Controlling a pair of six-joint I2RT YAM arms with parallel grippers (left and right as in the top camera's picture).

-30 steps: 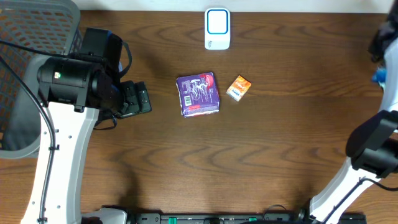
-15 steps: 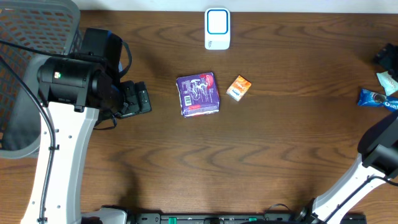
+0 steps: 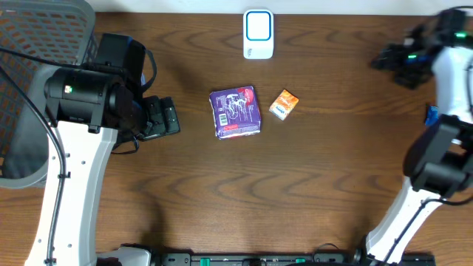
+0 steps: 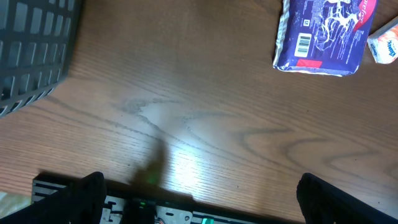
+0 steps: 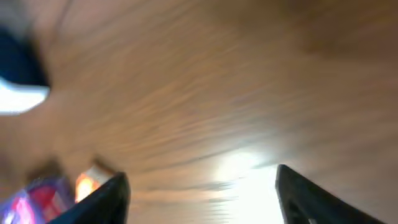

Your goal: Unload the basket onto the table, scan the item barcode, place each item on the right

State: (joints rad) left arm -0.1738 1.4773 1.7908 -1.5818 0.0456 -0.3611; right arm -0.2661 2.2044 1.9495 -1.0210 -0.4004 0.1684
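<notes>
Left gripper (image 4: 199, 193) hovers high over bare worktop (image 3: 310, 185) with its jaws spread wide and nothing in them. It sits off to the left of the items, likely staged for a side approach. Next out, mid-worktop, the purple packet (image 3: 235, 111) lies flat and ungripped, and its barcode (image 4: 301, 45) faces up on the printed side. That is readable from above but not turned toward anything, so it probably needs lifting and tilting to scan. Just beside it on the right is a small orange box (image 3: 283, 104), also loose, close to the packet but apparently not touching. Which of the two is the item meant, I can't tell. Further back on the right, the right gripper (image 3: 395, 59) is up near the far edge, well apart from both items. Its wrist view is smeared, but the jaws stand apart with only wood between them, so it holds nothing. Farthest, at the back edge in the centre, the white scanner (image 3: 258, 34) lies face up, roughly in line with the packet, presumably so items get presented over it. A mesh basket (image 3: 44, 44) fills the far left corner.
</notes>
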